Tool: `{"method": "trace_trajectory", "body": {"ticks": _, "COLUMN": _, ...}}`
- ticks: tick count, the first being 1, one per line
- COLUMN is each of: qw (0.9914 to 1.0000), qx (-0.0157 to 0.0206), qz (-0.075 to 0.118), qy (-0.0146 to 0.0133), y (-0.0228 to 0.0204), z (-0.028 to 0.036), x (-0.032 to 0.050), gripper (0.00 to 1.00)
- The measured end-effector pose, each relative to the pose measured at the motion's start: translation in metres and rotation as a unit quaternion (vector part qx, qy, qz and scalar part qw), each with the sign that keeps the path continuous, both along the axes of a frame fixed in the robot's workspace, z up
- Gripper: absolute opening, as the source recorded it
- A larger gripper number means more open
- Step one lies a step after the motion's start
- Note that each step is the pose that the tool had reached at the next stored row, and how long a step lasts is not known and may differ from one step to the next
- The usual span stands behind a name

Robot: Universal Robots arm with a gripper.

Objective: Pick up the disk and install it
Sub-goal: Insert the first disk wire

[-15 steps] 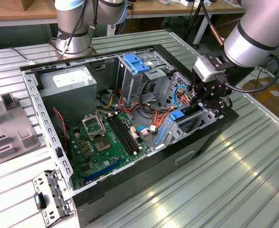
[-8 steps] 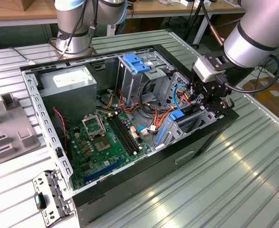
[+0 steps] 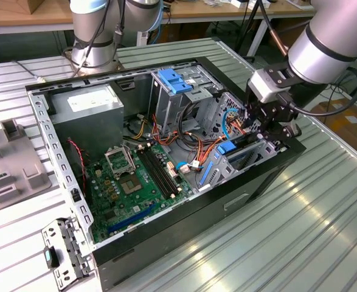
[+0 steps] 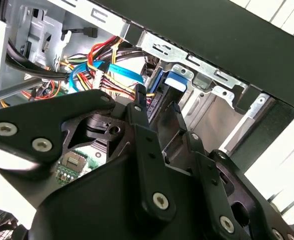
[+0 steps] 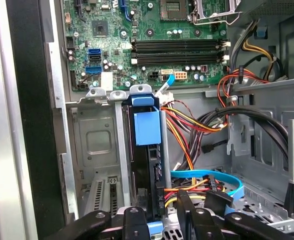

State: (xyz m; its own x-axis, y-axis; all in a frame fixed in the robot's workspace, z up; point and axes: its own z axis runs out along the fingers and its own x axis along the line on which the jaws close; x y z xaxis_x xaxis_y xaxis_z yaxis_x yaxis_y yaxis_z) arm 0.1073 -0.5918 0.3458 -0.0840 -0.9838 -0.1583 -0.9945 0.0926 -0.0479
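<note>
In the exterior view, the gripper [image 3: 264,123] hangs over the metal bay at the computer case's [image 3: 239,201] front end, on the exterior view's right, and the disk [image 3: 228,150] stands on its edge in that bay. In the second wrist view, the gripper's black fingers [image 4: 142,135] reach toward the disk's blue end [image 4: 177,80], but I cannot tell if the jaws are apart or pinching it. In the first wrist view, the disk [image 5: 148,150] sits upright in its slot next to the orange and blue wires [image 5: 197,182], so I think a finger could catch a wire, or a tilted push could jam the disk.
</note>
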Motion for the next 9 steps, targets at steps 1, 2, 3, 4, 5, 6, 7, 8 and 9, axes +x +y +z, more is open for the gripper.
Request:
{"method": "trace_trajectory", "body": {"ticks": 1, "qw": 1.0, "qx": 0.0005, "qz": 0.0, "qy": 0.0, "y": 0.0, "z": 0.0019, "x": 0.0, "gripper": 0.37}}
{"method": "trace_trajectory", "body": {"ticks": 2, "qw": 1.0, "qx": 0.0009, "qz": 0.0, "qy": 0.0, "y": 0.0, "z": 0.0031, "x": 0.0, "gripper": 0.37}}
{"method": "trace_trajectory", "body": {"ticks": 3, "qw": 1.0, "qx": 0.0011, "qz": 0.0, "qy": 0.0, "y": 0.0, "z": 0.0037, "x": 0.0, "gripper": 0.37}}
{"method": "trace_trajectory", "body": {"ticks": 4, "qw": 1.0, "qx": 0.0013, "qz": 0.0, "qy": 0.0, "y": 0.0, "z": 0.0041, "x": 0.0, "gripper": 0.37}}
{"method": "trace_trajectory", "body": {"ticks": 5, "qw": 1.0, "qx": 0.0015, "qz": 0.0, "qy": 0.0, "y": 0.0, "z": 0.0043, "x": 0.0, "gripper": 0.36}}
{"method": "trace_trajectory", "body": {"ticks": 6, "qw": 1.0, "qx": 0.0017, "qz": 0.0, "qy": 0.0, "y": 0.0001, "z": 0.0044, "x": 0.0, "gripper": 0.36}}
{"method": "trace_trajectory", "body": {"ticks": 7, "qw": 1.0, "qx": 0.0018, "qz": 0.0, "qy": 0.0, "y": 0.0001, "z": 0.0044, "x": 0.0, "gripper": 0.29}}
{"method": "trace_trajectory", "body": {"ticks": 8, "qw": 1.0, "qx": 0.0018, "qz": 0.0, "qy": 0.0, "y": 0.0, "z": 0.0045, "x": 0.0, "gripper": 0.22}}
{"method": "trace_trajectory", "body": {"ticks": 9, "qw": 1.0, "qx": 0.002, "qz": 0.0, "qy": 0.0, "y": 0.0001, "z": 0.0045, "x": 0.0, "gripper": 0.16}}
